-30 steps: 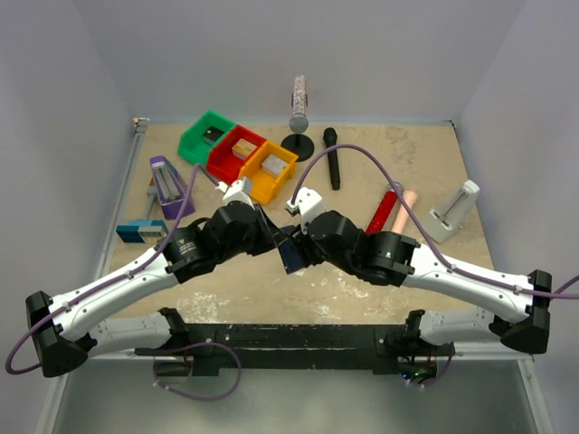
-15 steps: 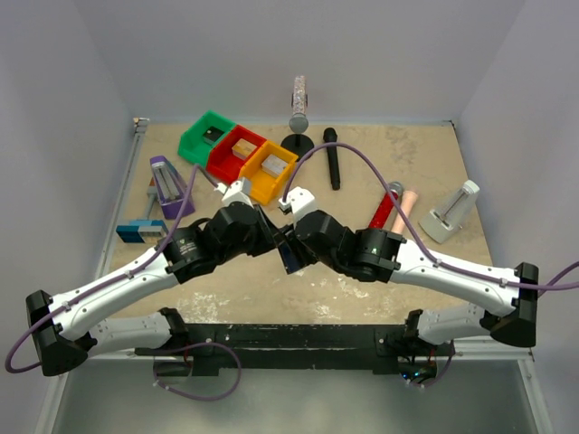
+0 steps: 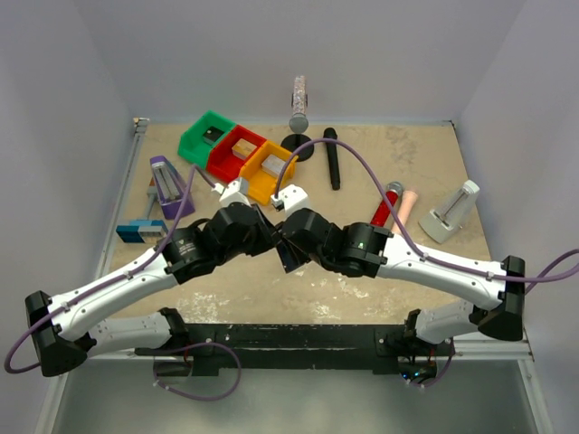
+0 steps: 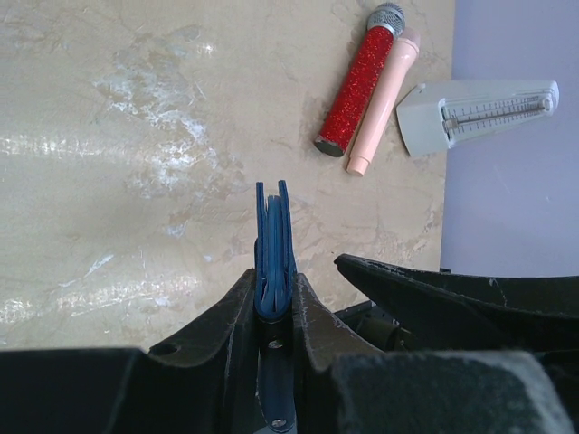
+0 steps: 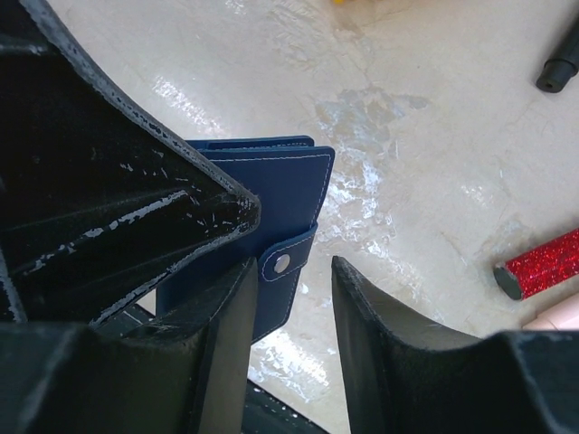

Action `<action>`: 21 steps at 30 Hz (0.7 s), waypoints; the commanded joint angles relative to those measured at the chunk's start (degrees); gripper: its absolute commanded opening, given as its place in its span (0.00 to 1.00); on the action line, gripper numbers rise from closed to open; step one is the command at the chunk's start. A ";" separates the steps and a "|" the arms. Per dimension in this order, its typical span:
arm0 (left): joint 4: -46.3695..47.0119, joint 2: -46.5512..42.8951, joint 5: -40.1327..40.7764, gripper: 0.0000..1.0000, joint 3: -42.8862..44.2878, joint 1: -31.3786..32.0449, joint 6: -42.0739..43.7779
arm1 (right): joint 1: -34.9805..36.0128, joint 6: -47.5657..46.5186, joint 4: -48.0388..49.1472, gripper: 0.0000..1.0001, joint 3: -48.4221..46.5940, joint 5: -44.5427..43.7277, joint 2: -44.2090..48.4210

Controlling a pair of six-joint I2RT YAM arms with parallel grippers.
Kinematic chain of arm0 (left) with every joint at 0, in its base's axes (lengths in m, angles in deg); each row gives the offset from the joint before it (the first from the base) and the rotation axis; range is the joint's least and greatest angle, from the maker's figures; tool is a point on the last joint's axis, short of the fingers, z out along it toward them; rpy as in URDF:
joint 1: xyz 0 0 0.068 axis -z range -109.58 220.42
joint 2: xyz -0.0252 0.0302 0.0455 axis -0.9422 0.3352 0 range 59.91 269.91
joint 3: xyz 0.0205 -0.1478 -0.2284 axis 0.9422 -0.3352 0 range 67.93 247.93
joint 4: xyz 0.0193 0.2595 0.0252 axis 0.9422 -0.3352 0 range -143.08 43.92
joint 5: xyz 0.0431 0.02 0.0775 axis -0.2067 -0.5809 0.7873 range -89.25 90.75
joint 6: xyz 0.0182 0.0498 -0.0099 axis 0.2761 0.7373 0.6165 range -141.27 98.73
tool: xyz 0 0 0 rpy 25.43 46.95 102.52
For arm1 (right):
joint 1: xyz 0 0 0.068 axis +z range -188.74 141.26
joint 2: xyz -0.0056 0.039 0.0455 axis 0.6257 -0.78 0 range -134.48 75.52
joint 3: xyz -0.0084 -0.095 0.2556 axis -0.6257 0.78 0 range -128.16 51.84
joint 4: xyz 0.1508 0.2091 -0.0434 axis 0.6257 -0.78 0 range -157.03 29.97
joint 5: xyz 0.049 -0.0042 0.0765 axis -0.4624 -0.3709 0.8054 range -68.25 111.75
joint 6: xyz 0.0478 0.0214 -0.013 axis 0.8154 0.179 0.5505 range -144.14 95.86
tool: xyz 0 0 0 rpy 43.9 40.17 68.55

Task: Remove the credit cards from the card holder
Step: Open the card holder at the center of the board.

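The card holder is a dark blue wallet, folded closed and held upright above the table. My left gripper is shut on its lower edge, and the wallet stands edge-on between the fingers. My right gripper is partly open and closing on it. The snap tab lies in the gap close to the left finger; the other finger stands apart from it. In the top view both grippers meet at the wallet in mid-table. The credit cards are hidden.
Green, red and orange bins holding small blocks stand at the back left. A purple metronome and a blue-grey block are at the left. A black microphone, red and pink microphones and a white metronome lie to the right.
The right arm has turned a little at the wallet and its jaws have narrowed around the snap tab. The left arm and the wallet have stayed still.
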 commanded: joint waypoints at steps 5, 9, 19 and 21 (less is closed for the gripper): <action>4.43 -3.49 -0.52 0.00 0.67 0.88 -1.97 | 0.11 2.21 -5.81 0.36 -2.69 -2.45 -2.70; 4.87 -3.93 -0.61 0.00 0.49 0.97 -1.89 | 0.11 2.21 -6.69 0.31 -2.78 -1.92 -3.06; 5.13 -5.34 -0.87 0.00 0.23 0.97 -1.62 | 0.03 2.12 -8.36 0.25 -3.57 -2.01 -4.90; 5.22 -5.60 -0.87 0.00 0.23 1.14 -1.54 | 0.03 2.12 -8.54 0.25 -3.66 -1.92 -5.17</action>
